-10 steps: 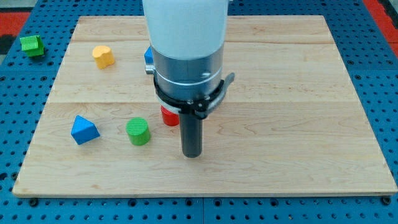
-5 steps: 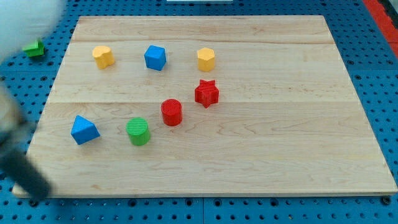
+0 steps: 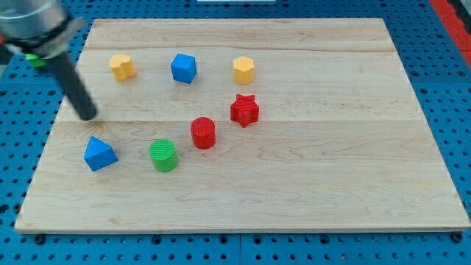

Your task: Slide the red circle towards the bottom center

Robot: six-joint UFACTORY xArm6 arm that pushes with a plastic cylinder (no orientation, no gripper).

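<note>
The red circle (image 3: pixel 203 132) is a short red cylinder standing near the middle of the wooden board (image 3: pixel 331 169). My tip (image 3: pixel 87 115) is at the board's left side, well to the left of the red circle, above the blue triangular block (image 3: pixel 98 154) and below-left of the yellow block (image 3: pixel 122 66). It touches no block. The rod slants up to the arm's body in the view's top left corner.
A green cylinder (image 3: pixel 163 155) stands just left of and below the red circle. A red star (image 3: pixel 244 110) stands to its upper right. A blue cube (image 3: pixel 184 68) and a yellow hexagonal block (image 3: pixel 244 70) stand near the top. A green block (image 3: pixel 32 57) lies off the board, partly hidden.
The arm swung from the board's middle, where it hid the red star, out past the bottom left corner, then up to the left side. The blocks have not moved.
</note>
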